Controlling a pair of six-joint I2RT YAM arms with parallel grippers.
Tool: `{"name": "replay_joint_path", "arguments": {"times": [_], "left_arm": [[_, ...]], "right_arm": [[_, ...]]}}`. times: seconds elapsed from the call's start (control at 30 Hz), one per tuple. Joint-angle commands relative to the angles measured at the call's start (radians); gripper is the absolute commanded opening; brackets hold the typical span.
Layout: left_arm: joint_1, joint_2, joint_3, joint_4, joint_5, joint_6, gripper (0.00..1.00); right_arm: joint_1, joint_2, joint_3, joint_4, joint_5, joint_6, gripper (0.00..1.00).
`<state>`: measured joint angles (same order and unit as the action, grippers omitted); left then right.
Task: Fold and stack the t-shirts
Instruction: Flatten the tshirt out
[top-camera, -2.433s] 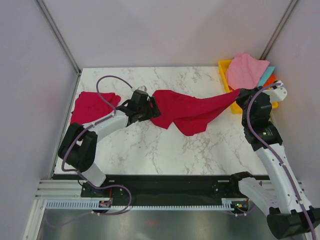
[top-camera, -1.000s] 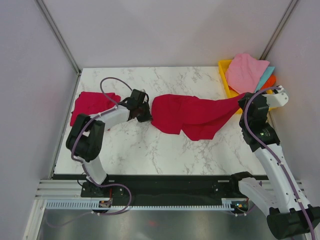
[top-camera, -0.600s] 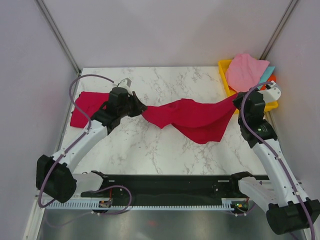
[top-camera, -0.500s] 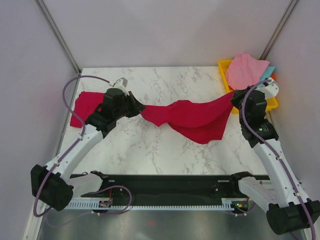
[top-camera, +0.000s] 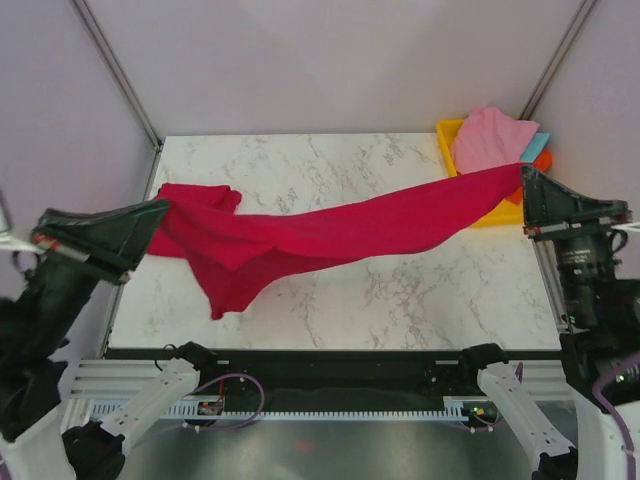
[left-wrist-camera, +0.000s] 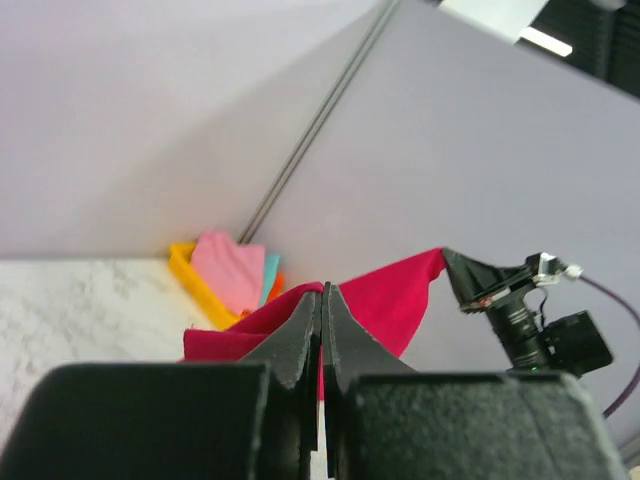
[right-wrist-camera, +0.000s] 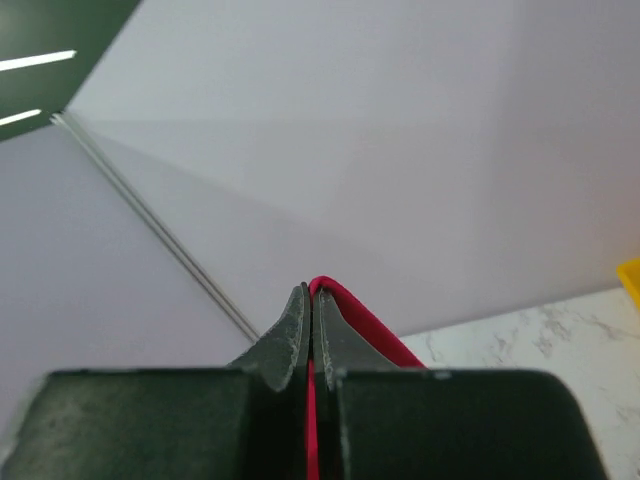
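moved: both arms are now riding much higher and closer to the top camera than half a second ago, and the shirt (top-camera: 340, 225) is going from a sagging drape to a long band stretched across the table (top-camera: 400, 290)
left gripper (left-wrist-camera: 322, 292): jaws are pressing fully together and pinching the shirt's left end; in its wrist view red cloth is showing right at the fingertips
right gripper (right-wrist-camera: 310, 298): jaws are closing tight on the shirt's right end, with a red edge coming out of the seam between the fingers
shirt: hanging in the air between the two grippers, running from the table's left edge up to the bin (top-camera: 447, 128) at the back right
shirt slack: a loose fold is drooping below the band near the left end, toward the table's near left; can't tell whether its tip is touching the marble
second shirt (top-camera: 205, 192): lying on the table at the back left, just beside the left gripper; in the top view it is merging with the held one, so the boundary between them is hard to make out
bin contents: a pink cloth (top-camera: 490, 135) is sitting on top, with cyan and orange bits peeking out on its right side
bin vs shirt: in the top view the held shirt's right end is crossing in front of the bin's near edge; can't tell if they are touching
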<state>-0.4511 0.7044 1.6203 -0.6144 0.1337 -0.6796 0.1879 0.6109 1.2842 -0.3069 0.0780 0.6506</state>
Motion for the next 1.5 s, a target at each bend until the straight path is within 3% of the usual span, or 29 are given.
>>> {"name": "replay_joint_path", "arguments": {"times": [0.0,0.13,0.27,0.43,0.63,0.7,0.87,1.03,1.2,1.3,1.47], "left_arm": [[0.002,0.016,0.139,-0.155,0.001,0.021,0.02],[0.002,0.078,0.324,-0.231,-0.052,0.02,0.02],[0.0,0.165,0.397,-0.257,-0.083,0.005,0.02],[0.002,0.314,0.42,-0.251,-0.185,0.017,0.02],[0.017,0.57,0.443,-0.176,-0.312,0.069,0.02],[0.077,0.679,0.463,-0.14,-0.295,0.052,0.02],[0.311,0.946,0.506,-0.035,-0.039,-0.086,0.02],[0.356,1.286,0.711,-0.015,0.007,-0.101,0.02],[0.394,1.295,0.788,0.048,0.109,-0.132,0.02],[0.397,1.244,0.881,0.059,0.151,-0.141,0.02],[0.397,1.1,0.853,0.097,0.208,-0.181,0.02]], "right_arm": [[0.001,-0.037,0.108,-0.046,-0.034,0.024,0.0],[0.001,-0.042,0.214,-0.093,-0.006,0.02,0.0],[0.001,-0.001,0.242,-0.118,0.037,0.02,0.0],[0.002,0.058,0.126,-0.107,0.17,0.035,0.0],[0.001,0.235,-0.061,0.047,0.256,0.075,0.0],[0.001,0.346,-0.095,0.121,0.276,0.095,0.0],[-0.007,0.692,-0.028,0.247,0.298,0.171,0.0],[-0.034,0.969,0.127,0.301,0.215,0.233,0.0],[-0.062,1.026,0.2,0.348,0.086,0.209,0.0],[-0.082,0.945,0.242,0.342,0.046,0.199,0.0],[-0.094,0.764,0.268,0.308,-0.012,0.166,0.0]]}}
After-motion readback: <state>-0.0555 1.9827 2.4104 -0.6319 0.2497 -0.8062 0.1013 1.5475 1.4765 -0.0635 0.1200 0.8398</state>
